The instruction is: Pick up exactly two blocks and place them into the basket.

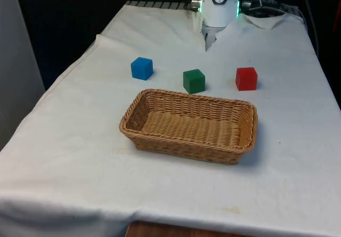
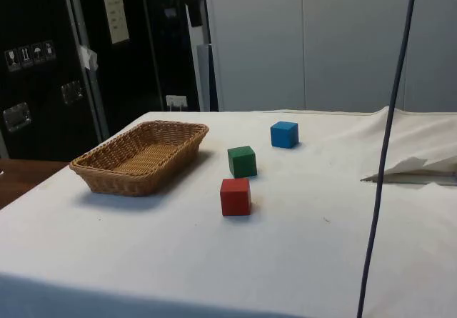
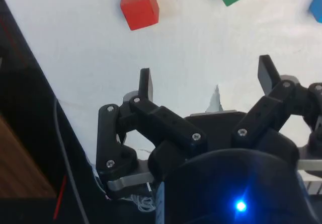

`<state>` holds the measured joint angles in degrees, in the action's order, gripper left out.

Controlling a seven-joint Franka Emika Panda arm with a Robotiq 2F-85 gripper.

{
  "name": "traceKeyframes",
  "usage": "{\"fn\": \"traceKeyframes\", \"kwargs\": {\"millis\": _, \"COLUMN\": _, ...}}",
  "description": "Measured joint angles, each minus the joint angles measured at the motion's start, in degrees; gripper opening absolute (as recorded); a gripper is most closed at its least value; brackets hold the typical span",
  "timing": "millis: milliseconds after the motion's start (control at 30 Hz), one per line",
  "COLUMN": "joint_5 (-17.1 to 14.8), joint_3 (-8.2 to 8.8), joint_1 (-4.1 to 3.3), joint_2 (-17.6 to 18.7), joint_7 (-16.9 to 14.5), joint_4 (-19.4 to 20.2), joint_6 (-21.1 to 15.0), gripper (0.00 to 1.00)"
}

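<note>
The gripper (image 3: 206,80) hangs wide open, holding nothing. The red block (image 1: 246,79), green block (image 1: 194,81) and blue block (image 1: 141,68) look light and rigid, best pinched across opposite flat faces, then dropped into the empty basket (image 1: 137,110).

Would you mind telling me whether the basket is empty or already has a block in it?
Empty. The basket shows only bare wicker inside, and the blue block, green block and red block all sit on the cloth beyond it.

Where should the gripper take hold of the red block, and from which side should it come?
Probably from above, closing on two opposite flat side faces of the red block. It sits flat on the cloth, apart from the green block and the basket, so both sides look free. The gripper is open, holding nothing.
</note>
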<state>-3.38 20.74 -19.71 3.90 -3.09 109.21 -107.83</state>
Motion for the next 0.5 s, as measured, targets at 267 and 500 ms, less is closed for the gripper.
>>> {"fn": "traceKeyframes", "kwargs": {"millis": 267, "joint_5": -0.34, "joint_3": 0.23, "joint_1": 0.17, "joint_2": -0.29, "joint_7": -0.06, "joint_4": 3.90, "joint_6": -2.86, "gripper": 1.00}}
{"fn": "traceKeyframes", "kwargs": {"millis": 500, "joint_5": -0.11, "joint_3": 0.34, "joint_1": 0.29, "joint_2": -2.52, "joint_7": -0.29, "joint_4": 10.26, "joint_6": -7.73, "gripper": 1.00}}
